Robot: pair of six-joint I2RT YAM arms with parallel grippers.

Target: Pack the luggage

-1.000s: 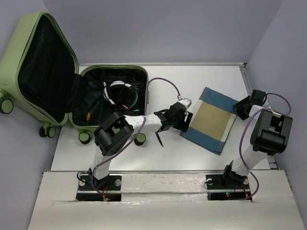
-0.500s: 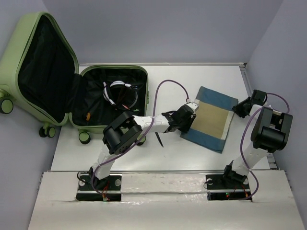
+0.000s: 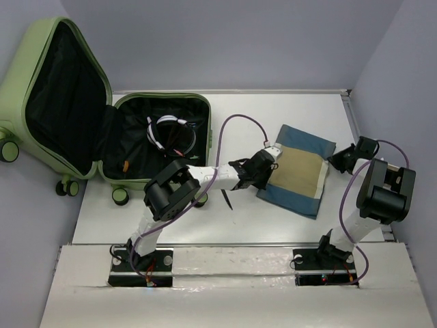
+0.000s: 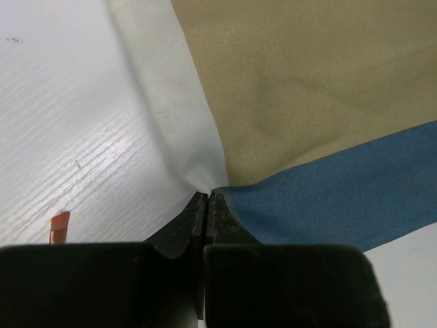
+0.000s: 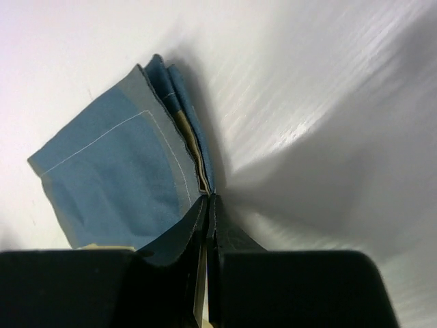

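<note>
Luggage (image 3: 17,82) open at far left, headphones inside. Folded blue-and-tan cloth (image 3: 300,171) lies on the table (image 3: 239,219) beside it, not yet packed. Left gripper (image 4: 207,198) pinches one corner, right gripper (image 5: 208,201) the opposite edge.

A robotics lab cell is indicated: a white table (image 3: 273,109) is enclosed by plain lavender walls (image 3: 239,41), with two arm bases (image 3: 140,263) bolted at 6 o'clock.

I saw the overhead view evenly lit and sharp. On the right wrist feed, glare streaked the worktop (image 5: 300,130) right of centre, with soft grey shadow below it.
</note>
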